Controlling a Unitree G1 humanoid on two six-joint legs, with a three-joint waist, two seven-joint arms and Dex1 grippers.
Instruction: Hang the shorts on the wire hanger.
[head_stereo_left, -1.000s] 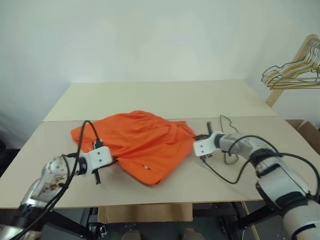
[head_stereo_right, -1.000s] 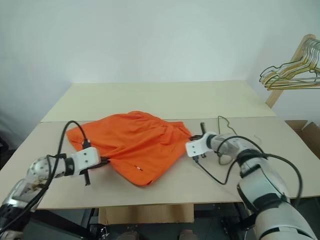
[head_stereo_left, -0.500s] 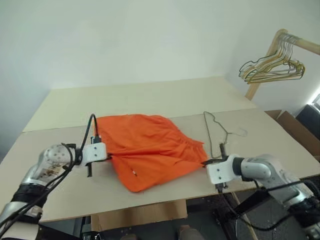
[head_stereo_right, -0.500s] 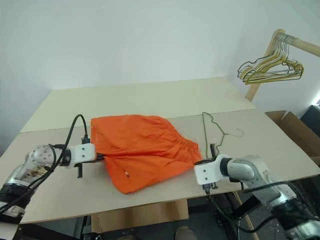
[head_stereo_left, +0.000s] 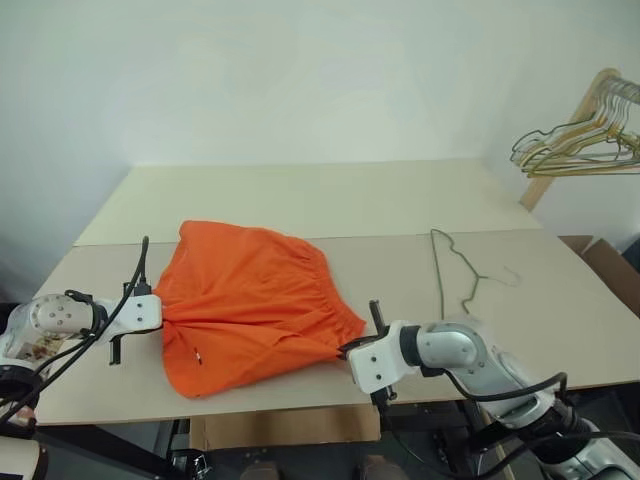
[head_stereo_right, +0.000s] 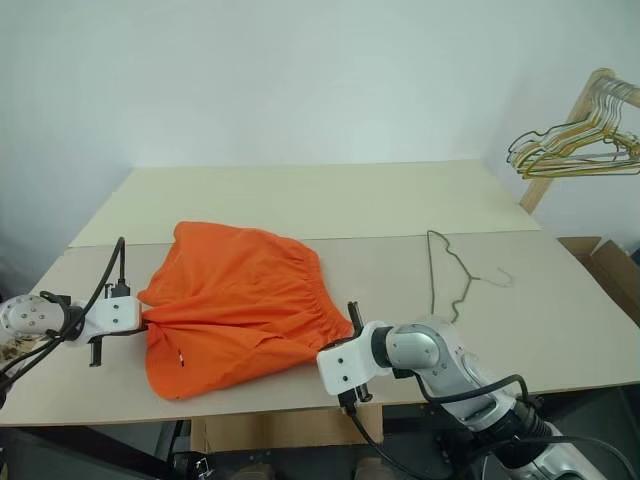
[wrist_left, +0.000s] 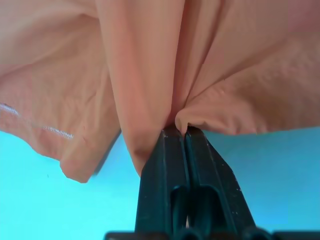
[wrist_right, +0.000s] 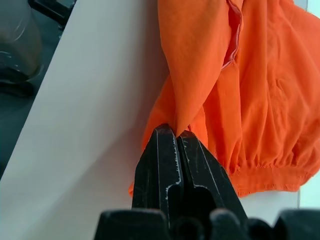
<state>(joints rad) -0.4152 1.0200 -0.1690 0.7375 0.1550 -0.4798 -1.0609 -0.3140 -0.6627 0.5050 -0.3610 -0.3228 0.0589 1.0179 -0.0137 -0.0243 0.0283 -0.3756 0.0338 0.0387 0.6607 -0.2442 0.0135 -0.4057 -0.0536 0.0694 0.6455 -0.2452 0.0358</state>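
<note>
your left gripper (wrist_left: 176, 131) and right gripper (wrist_right: 176, 134) each pinch a fold of the orange shorts (head_stereo_left: 245, 300), jaws clamped tight on cloth, stretching them across the near half of the table (head_stereo_left: 300, 200). the wire hanger (head_stereo_left: 460, 270) lies flat to their right, well apart.

bright orange shorts (head_stereo_left: 245, 305) lie bunched on the table, thin wire hanger (head_stereo_left: 462, 270) flat well apart.
</note>
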